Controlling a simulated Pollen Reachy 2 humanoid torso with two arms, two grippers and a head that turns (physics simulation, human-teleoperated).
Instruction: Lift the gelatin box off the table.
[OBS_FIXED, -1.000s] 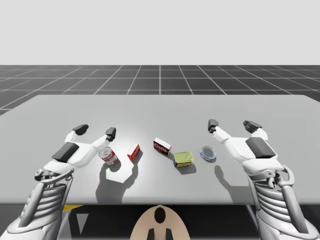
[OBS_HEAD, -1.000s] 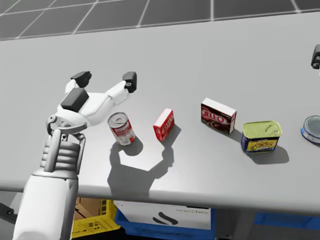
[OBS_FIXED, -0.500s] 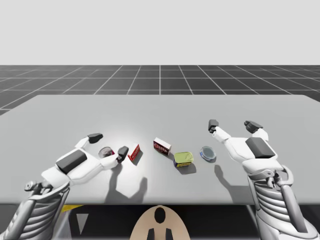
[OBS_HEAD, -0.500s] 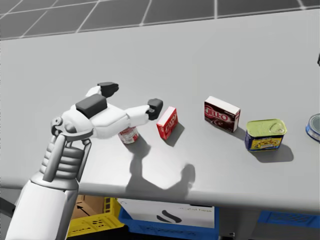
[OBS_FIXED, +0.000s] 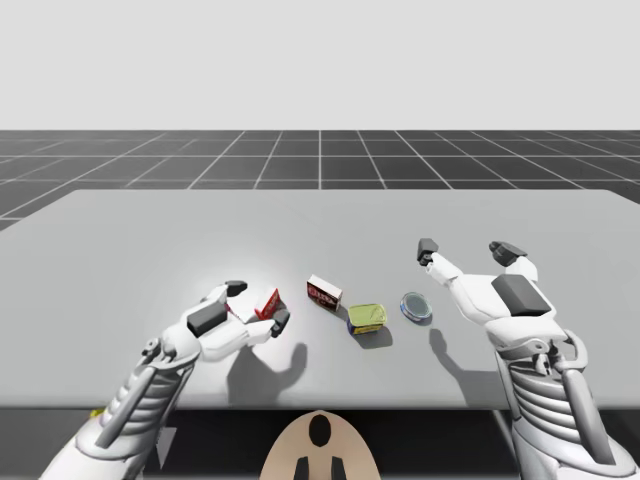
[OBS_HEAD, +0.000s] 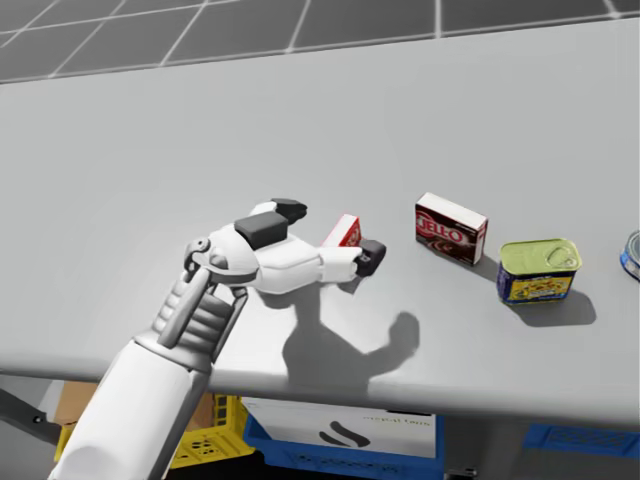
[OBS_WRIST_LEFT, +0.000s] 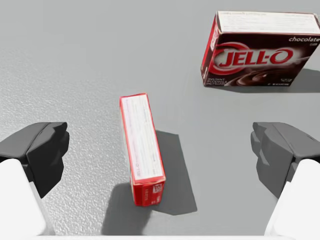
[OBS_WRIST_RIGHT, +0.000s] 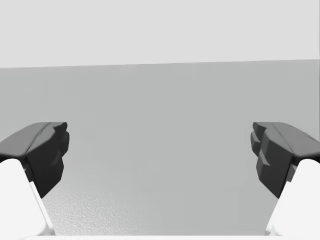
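Okay, left gripper (OBS_WRIST_LEFT: 160, 152) is released, fingers spread wide and low over the table (OBS_FIXED: 320, 220); the red gelatin box (OBS_WRIST_LEFT: 141, 145) sits between the fingers, touching neither, with a clear gap on both sides; it stands on a narrow edge on the table, its long side running along the gripper's line of reach, its near end close in under the gripper; no lift, it casts a contact shadow on the surface; ahead of the left gripper, beyond the red box and off toward one finger's side, a dark brown box (OBS_WRIST_LEFT: 260, 50) lies apart from it; further on toward my right gripper, a rectangular yellow-topped can (OBS_FIXED: 367, 318), then a flat round blue tin (OBS_FIXED: 416, 306) just beside it; right gripper (OBS_FIXED: 467, 250) is released too, fingers wide apart, held above the table just past the blue tin, nothing between its fingers.
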